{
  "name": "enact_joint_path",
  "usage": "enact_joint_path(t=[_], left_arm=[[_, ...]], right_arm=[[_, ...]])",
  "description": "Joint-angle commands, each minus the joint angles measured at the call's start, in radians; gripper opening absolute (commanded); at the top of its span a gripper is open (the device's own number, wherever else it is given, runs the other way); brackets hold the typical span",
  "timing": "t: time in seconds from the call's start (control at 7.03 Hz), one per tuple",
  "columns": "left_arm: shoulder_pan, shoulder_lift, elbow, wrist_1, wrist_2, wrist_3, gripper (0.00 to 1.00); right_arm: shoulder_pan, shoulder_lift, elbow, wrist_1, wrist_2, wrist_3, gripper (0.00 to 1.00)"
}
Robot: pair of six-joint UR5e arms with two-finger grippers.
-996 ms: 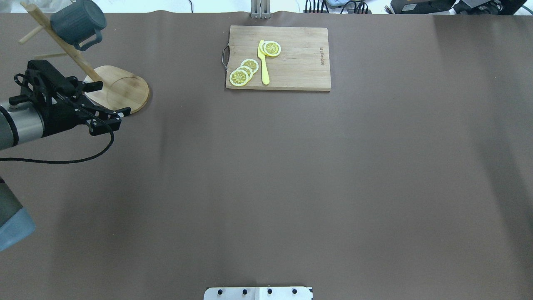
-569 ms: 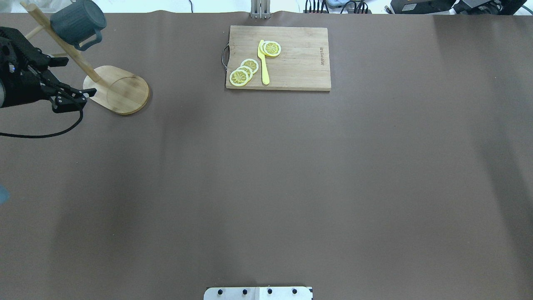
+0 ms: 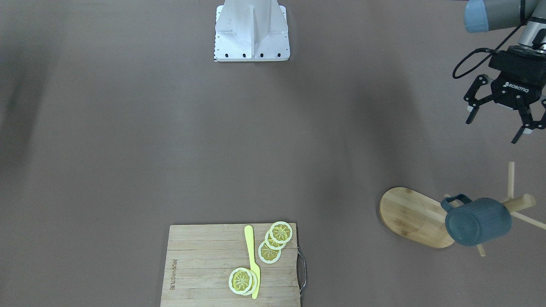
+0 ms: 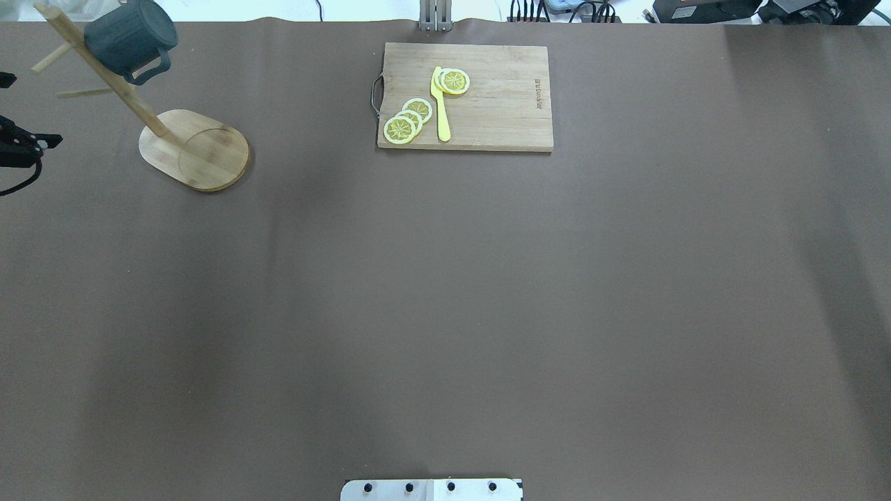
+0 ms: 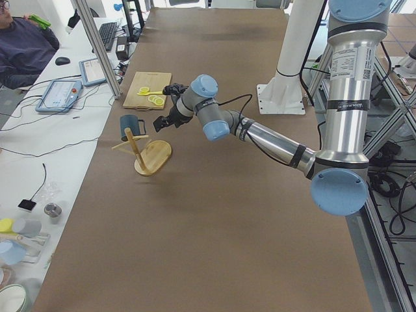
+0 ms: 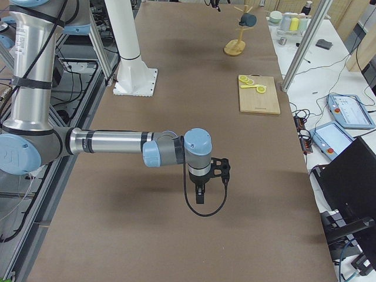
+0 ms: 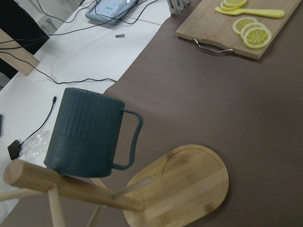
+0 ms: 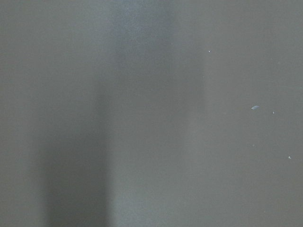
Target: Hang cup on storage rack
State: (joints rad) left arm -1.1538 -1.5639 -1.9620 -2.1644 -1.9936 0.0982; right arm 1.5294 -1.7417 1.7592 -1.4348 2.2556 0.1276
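Cup [image 3: 477, 221] hangs high on the storage rack [image 3: 409, 215], close to the top of the post, at the end of the table [image 3: 170, 128] on the robot's left. It is up in the air and does not touch the table. Its long side runs slanted, out from the post. The end by the post is hidden, so I cannot tell how the peg holds the cup. The closed round bottom points away from the post, toward the middle of the table and the side far from the robot. The handle sticks out on the side toward the robot. The left gripper [image 3: 497, 128] is spread wide and holds nothing. It hangs in the air on the robot's side of the rack, well apart from it. One second ago, in the overhead view, it was right at the rack's oval base, and now only a small bit of it shows at that view's left edge. The cup and the rack are in the same spot as before. The right gripper [image 6: 199, 197] is low over the table, far from the rack, and I cannot tell if it is spread or closed. A cutting board [image 4: 501, 104] with lemon slices [image 4: 407, 118] and a yellow knife [image 4: 441, 111] lies at the far side of the table
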Motion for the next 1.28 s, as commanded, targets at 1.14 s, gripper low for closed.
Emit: enact_joint_path(t=[1.14], left_arm=[[-0.355,0.077,0.141,0.68,-0.109,0.132,0.99]], right_arm=[[0.002,-0.002,-0.027,0.001,0.004,-0.013,1.0]])
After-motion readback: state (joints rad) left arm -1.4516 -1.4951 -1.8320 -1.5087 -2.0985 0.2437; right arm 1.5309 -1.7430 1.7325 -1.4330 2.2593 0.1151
